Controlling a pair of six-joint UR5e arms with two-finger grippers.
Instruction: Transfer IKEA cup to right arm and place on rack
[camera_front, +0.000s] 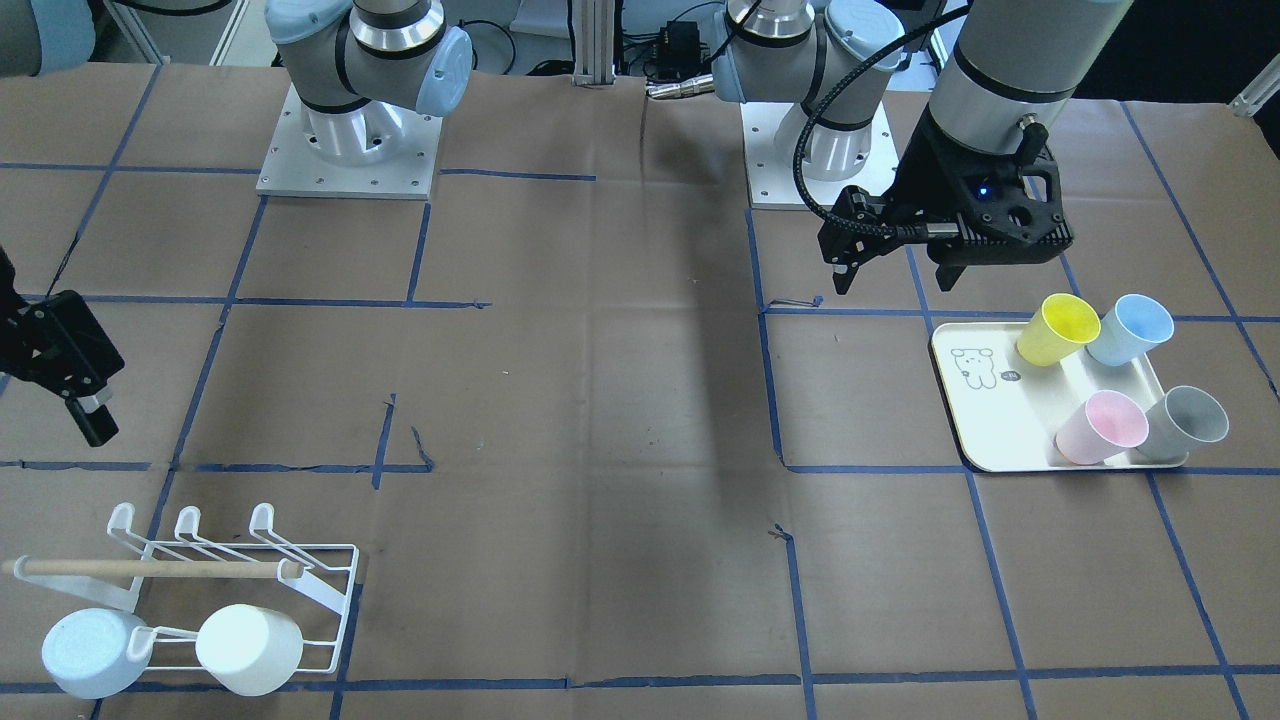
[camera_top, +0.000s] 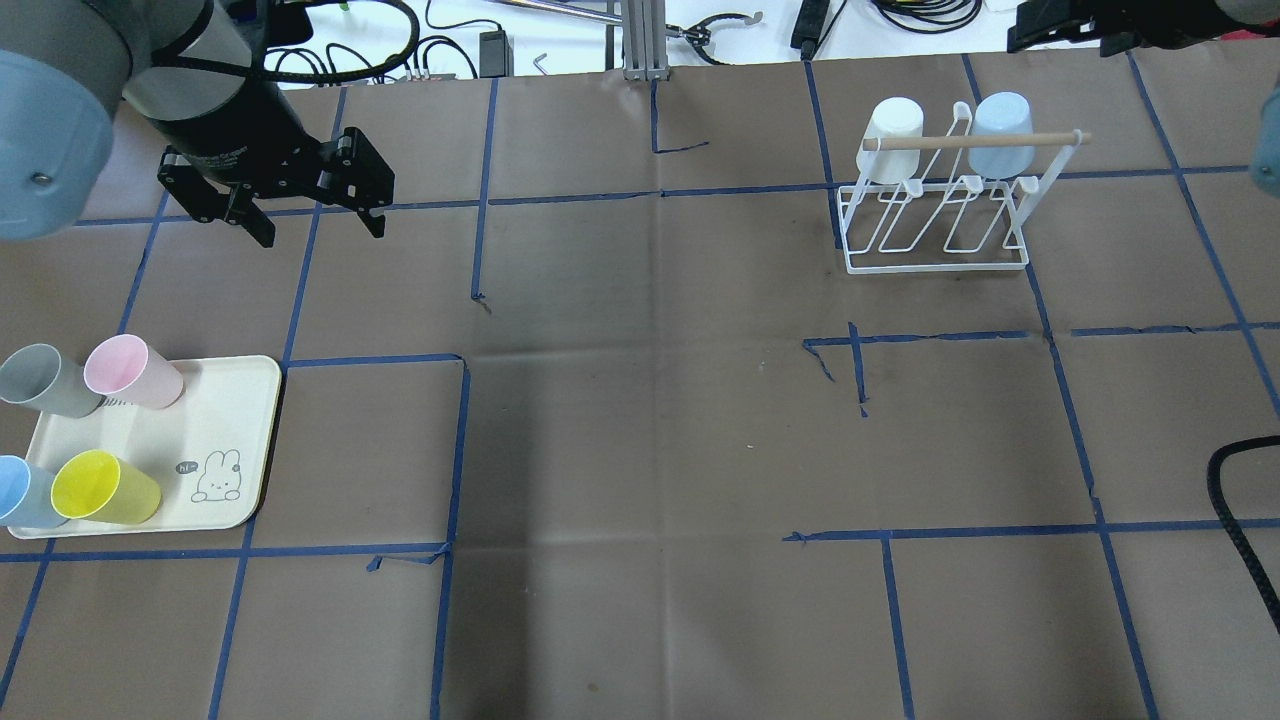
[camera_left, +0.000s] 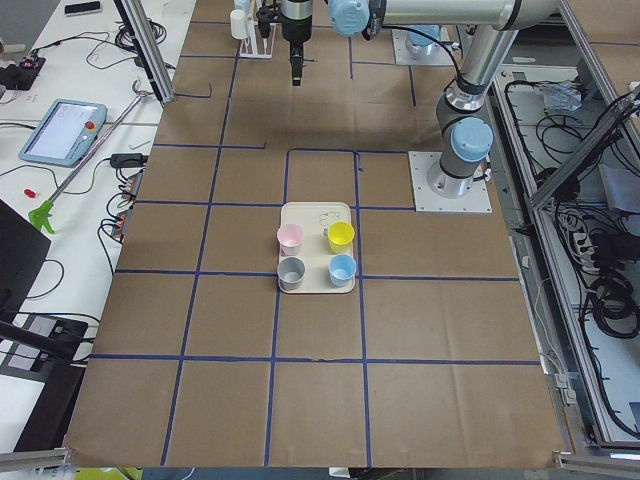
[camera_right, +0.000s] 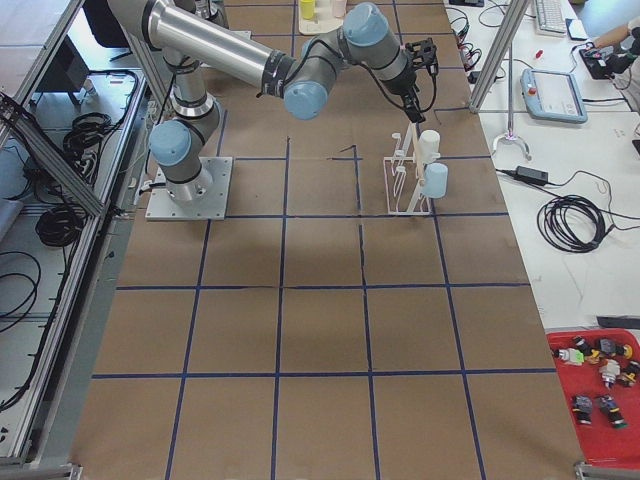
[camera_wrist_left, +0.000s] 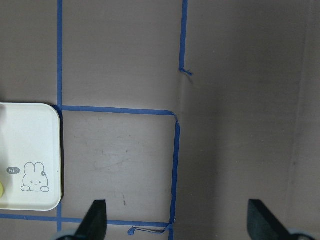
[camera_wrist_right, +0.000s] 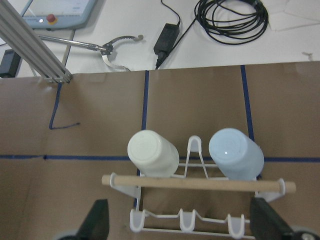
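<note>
Left gripper (camera_top: 320, 235) released, empty, hovering just beyond the tray (camera_top: 170, 430) at near left. On the tray stand the yellow cup (camera_top: 103, 488), pink cup (camera_top: 133, 372), grey cup (camera_top: 45, 380) and blue cup (camera_top: 22, 492), upright; the overhead frame cuts off the blue one. Right gripper (camera_wrist_right: 180, 220) spread wide, empty, above the rack (camera_top: 935, 262) at far right, partly cut off in front view; racked white cup (camera_top: 893, 140) and pale cup (camera_top: 1003, 135) hide their prongs.

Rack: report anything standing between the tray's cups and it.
Nothing visible does: the brown paper between the tray and the rack lies bare. A white cup and a light blue cup hang on the rack's row farther from the robot; the nearer row is free. The left gripper is open and empty.
</note>
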